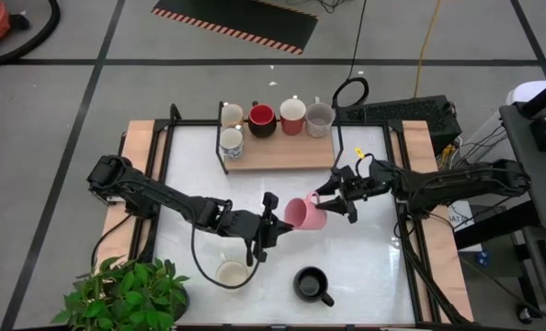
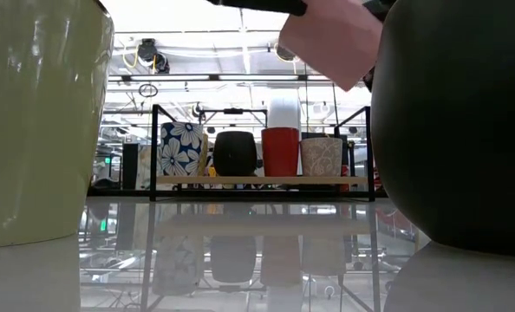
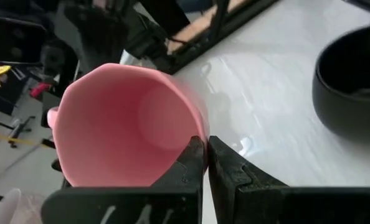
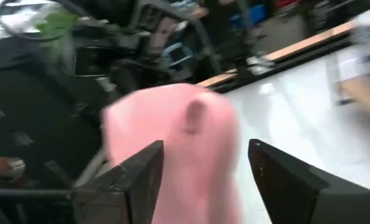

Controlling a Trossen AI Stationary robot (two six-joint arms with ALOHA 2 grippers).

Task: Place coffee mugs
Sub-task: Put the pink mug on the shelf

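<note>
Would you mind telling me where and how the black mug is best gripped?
Probably by its rim wall, straight down from above: the black mug stands upright, mouth open, handle jutting sideways, so pinch the wall opposite it. The left gripper pinches the pink mug by its rim likewise at centre; the right gripper is open around it.

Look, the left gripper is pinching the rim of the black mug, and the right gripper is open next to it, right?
Almost. The left gripper is pinching the rim of the pink mug, not the black mug, which sits alone on the table. The left wrist view shows it. The right gripper is open beside the pink mug.
</note>
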